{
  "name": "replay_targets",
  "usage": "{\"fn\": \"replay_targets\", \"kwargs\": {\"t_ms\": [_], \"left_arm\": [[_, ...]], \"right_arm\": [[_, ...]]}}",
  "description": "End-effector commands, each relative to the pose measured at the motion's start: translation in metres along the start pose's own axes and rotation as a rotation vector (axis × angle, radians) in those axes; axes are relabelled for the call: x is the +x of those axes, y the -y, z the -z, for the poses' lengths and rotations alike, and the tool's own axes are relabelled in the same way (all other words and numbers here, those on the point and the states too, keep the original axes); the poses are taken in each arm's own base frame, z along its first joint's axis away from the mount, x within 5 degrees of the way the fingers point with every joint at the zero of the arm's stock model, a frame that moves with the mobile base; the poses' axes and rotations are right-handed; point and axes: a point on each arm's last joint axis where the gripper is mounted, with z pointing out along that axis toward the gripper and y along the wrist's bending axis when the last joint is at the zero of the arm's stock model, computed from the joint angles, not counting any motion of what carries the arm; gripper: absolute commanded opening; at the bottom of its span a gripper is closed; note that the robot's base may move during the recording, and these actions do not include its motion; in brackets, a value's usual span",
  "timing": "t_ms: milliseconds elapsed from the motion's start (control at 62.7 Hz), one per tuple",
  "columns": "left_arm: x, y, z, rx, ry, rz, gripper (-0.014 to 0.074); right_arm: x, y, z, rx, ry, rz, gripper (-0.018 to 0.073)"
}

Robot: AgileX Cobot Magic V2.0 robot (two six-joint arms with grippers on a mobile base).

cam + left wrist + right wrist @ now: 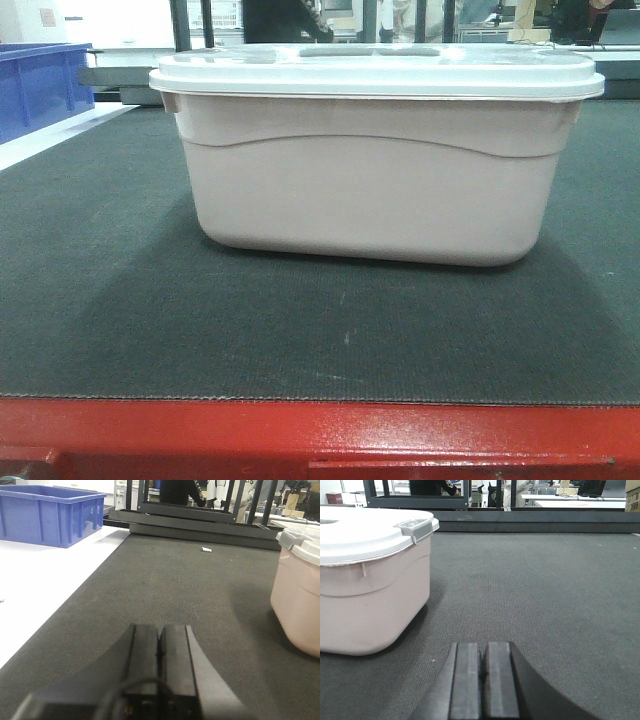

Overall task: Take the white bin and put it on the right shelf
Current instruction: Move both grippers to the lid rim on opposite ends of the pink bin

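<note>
Item: white bin (370,190), a pale pinkish-white rectangular tub with rounded corners and a wavy moulded ridge along its long side.
Lid: translucent white lid (375,72), seated flat and overhanging the tub all round; grey latch (415,528) at the short end.
Location: upright on the dark mat (120,300), mid-surface, between the two arms and apart from both.
Handling (judged): stiff moulded plastic with smooth walls, likely slippery. The walls taper downward, so a plain squeeze could slide. Contents are hidden, so its weight cannot be told.
Hold (judged): both arms, one at each short end, pressing in just beneath the overhanging rim.
Left fingers (146,650): pressed together, holding nothing, with the bin off to their right.
Right fingers (467,670): pressed together, holding nothing, with the bin near on their left.
Surface: coarse, fibrous dark matting, likely grippy; glossy red frame (300,430) along the near edge.
Neighbours: blue open bin (50,515), ribbed plastic, on a white tabletop (40,580) to the left.
Right shelf: not in view.
</note>
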Motion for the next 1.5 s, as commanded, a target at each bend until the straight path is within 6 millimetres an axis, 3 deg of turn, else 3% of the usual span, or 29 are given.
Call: {"fn": "replay_targets", "kwargs": {"t_ms": [0, 957, 1101, 1276, 1420, 1484], "left_arm": [[-0.002, -0.001, 0.001, -0.002, 0.084, 0.015, -0.0118], [-0.007, -0.001, 0.001, -0.003, 0.125, 0.023, -0.0117], [-0.031, 0.001, 0.003, 0.0, 0.192, 0.023, -0.0117], [-0.089, 0.005, 0.0, 0.005, 0.243, 0.004, -0.0116], [-0.131, 0.008, -0.02, 0.007, 0.15, 0.004, -0.0114], [-0.148, 0.009, -0.036, 0.007, 0.088, 0.005, -0.0111]], "right_arm": [[-0.01, 0.0, 0.001, 0.0, 0.1, 0.019, 0.0069], [-0.014, 0.0, 0.002, -0.001, 0.149, 0.001, 0.0069], [-0.031, -0.001, 0.005, -0.007, 0.202, -0.081, 0.0069], [-0.08, -0.004, 0.011, -0.02, 0.293, -0.099, 0.0069], [-0.124, -0.007, 0.002, -0.021, 0.3, -0.099, 0.0086], [-0.142, -0.008, -0.008, -0.019, 0.286, -0.099, 0.0144]]}}
